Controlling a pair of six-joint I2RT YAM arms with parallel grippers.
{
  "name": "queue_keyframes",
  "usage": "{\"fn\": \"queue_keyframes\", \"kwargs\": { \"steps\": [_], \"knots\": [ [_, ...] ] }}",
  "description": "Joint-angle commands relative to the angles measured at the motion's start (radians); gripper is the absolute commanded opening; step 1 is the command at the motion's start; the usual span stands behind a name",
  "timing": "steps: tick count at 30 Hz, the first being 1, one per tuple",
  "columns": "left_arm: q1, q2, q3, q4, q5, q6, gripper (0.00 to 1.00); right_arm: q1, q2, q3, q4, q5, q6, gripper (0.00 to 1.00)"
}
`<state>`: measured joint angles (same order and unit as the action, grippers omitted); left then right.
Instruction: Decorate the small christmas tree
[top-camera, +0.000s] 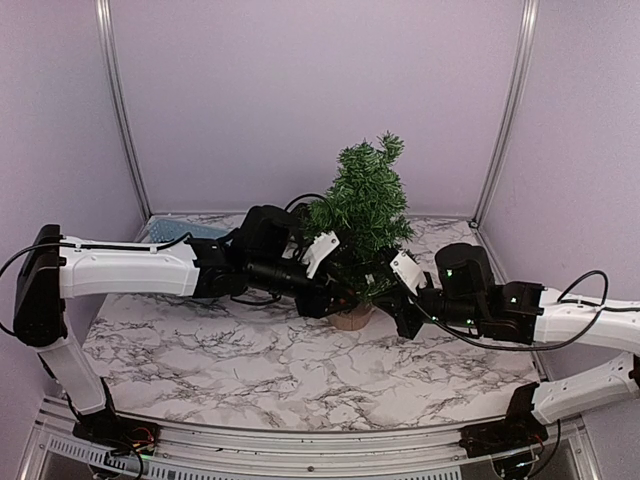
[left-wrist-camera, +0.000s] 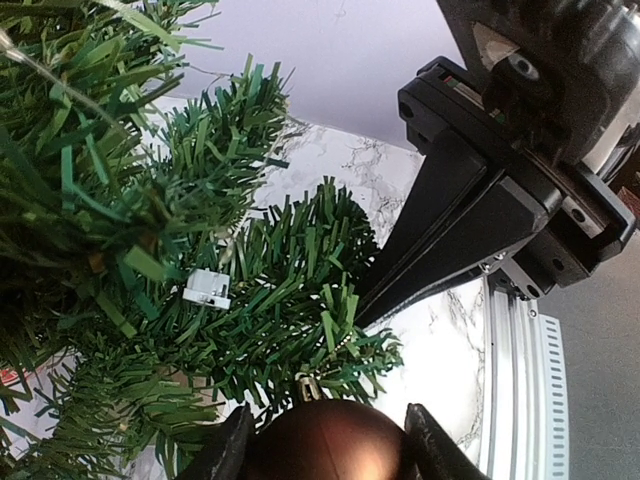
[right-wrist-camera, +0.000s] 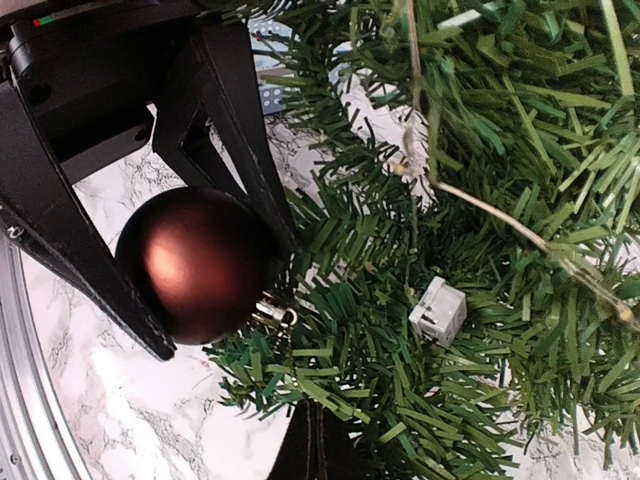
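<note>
left hand (left-wrist-camera: 325, 445) gripping half-open, right hand (left-wrist-camera: 378, 298) fully closed.

The table (top-camera: 250, 370) is white with grey marble lines. A blue basket (top-camera: 175, 231) sits at its back left corner. Purple walls (top-camera: 320, 100) and silver poles (top-camera: 120, 110) stand behind.

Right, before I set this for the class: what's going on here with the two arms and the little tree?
Two robot arms are working at the small christmas tree, which stands on the marble table. The left pincer grips a brown ball ornament, holding its gold cap against a low branch. The right pincer is shut, its tip poked into the needles of that same branch beside the ball. The ornament is not yet hanging on its own.
</note>
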<state>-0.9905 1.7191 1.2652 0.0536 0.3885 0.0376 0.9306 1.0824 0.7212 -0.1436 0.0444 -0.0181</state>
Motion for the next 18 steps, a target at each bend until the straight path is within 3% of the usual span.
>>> {"fn": "queue_keyframes", "kwargs": {
  "steps": [1,7,18],
  "knots": [
    [-0.004,0.025,0.034,-0.035,-0.051,0.007,0.33,-0.012,0.002,0.045,-0.002,0.03,0.012,0.0],
    [-0.004,0.023,0.038,-0.052,-0.078,0.021,0.35,-0.016,-0.003,0.045,-0.001,0.031,0.012,0.0],
    [-0.008,-0.033,0.001,-0.047,-0.032,0.052,0.57,-0.016,-0.006,0.046,0.001,0.009,0.037,0.1]
  ]
}}
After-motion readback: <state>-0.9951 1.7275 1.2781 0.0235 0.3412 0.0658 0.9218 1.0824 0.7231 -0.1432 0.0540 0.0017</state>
